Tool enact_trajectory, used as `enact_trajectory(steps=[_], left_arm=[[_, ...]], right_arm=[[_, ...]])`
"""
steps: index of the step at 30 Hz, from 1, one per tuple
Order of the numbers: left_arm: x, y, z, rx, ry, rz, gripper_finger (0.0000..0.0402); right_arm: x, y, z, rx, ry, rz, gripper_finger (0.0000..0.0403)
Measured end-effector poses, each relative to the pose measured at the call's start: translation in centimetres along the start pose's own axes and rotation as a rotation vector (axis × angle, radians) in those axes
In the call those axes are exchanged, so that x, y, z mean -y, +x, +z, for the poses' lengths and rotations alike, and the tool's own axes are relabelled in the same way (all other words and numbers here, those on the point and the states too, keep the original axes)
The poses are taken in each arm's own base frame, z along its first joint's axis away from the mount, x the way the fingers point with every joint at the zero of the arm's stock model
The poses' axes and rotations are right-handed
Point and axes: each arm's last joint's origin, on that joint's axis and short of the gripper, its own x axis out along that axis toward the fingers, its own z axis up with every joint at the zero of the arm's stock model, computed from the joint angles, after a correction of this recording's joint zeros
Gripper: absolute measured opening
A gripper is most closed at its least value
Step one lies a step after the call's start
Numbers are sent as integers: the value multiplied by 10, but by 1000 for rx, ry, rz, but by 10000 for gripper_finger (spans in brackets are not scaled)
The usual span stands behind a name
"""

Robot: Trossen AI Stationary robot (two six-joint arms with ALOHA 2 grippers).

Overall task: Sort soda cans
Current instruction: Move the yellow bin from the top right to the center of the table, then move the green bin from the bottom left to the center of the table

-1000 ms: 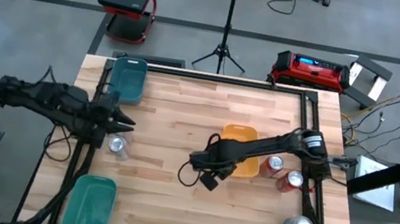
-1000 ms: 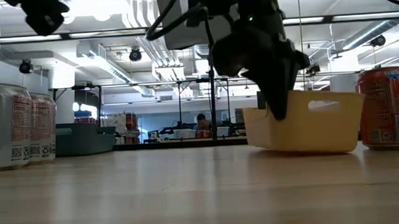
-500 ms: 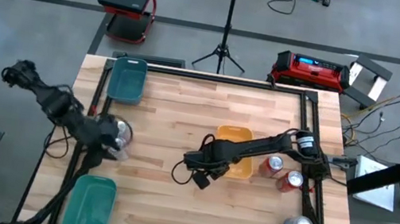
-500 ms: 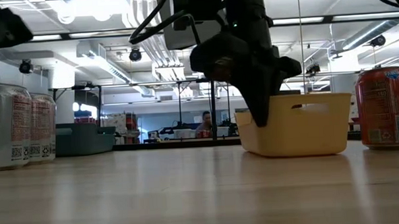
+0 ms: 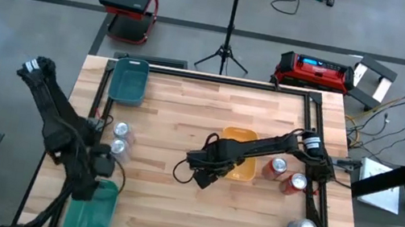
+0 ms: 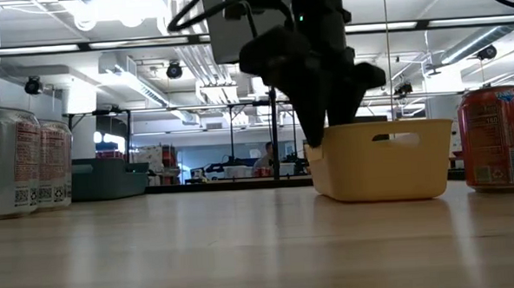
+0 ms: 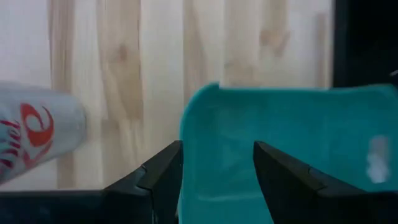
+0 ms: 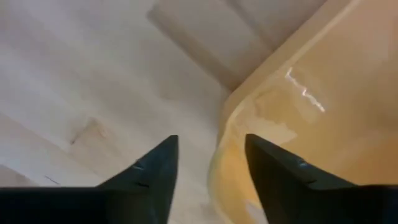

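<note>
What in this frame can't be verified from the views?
- Orange tray contents: high view, right arm overlaps it; low view, wall blocks the inside.
- Right gripper: whether it touches the tray rim, unclear.
- Green tray: high view, cut off by the edge and partly under the left gripper.

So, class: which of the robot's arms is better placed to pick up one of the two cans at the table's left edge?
Left, probably. The left gripper is open over the teal tray, right beside those two cans. The right gripper is mid-table at the orange tray.
</note>
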Motion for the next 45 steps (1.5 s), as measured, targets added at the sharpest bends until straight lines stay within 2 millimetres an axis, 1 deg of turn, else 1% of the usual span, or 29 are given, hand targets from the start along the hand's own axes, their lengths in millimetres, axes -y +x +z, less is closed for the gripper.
enact_trajectory(steps=[5,8,13,15,17,20,22,24,27,29,32,35,39,42,43,45], left_arm=[[5,17,-11,-39,44,194,179],[8,25,-14,-64,54,239,179],[14,31,-17,-175,30,189,179],[17,30,-17,-208,11,166,179],[19,28,-15,-201,-16,148,179],[17,27,-15,-224,-92,108,179],[13,29,-16,-238,-132,117,179],[9,32,-20,-256,-148,125,179],[5,37,-23,-264,-154,130,179],[2,40,-26,-281,-161,152,179],[2,42,-27,-298,-162,148,179],[0,47,-29,-307,-161,155,179],[-7,60,-36,-321,-159,134,173],[-11,67,-40,-342,-164,116,154],[-12,68,-41,-349,-165,110,143],[-11,69,-41,-356,-166,84,108]], right_arm=[[0,-24,-7,135,-22,-7,249],[-2,-35,-13,198,-45,13,277],[-10,-50,-29,320,-112,33,307],[-15,-52,-36,366,-150,28,314],[-21,-54,-41,431,-198,30,321],[-33,-56,-49,574,-277,23,328],[-45,-53,-54,671,-343,13,330],[-58,-49,-57,738,-389,42,329],[-73,-43,-60,796,-443,99,322],[-80,-40,-59,820,-465,119,317],[-84,-33,-58,823,-484,120,311],[-84,-32,-59,821,-489,118,305],[-84,-32,-59,845,-500,94,295],[-85,-33,-61,873,-525,61,282],[-85,-33,-62,877,-536,53,276],[-85,-33,-62,878,-548,48,263]])
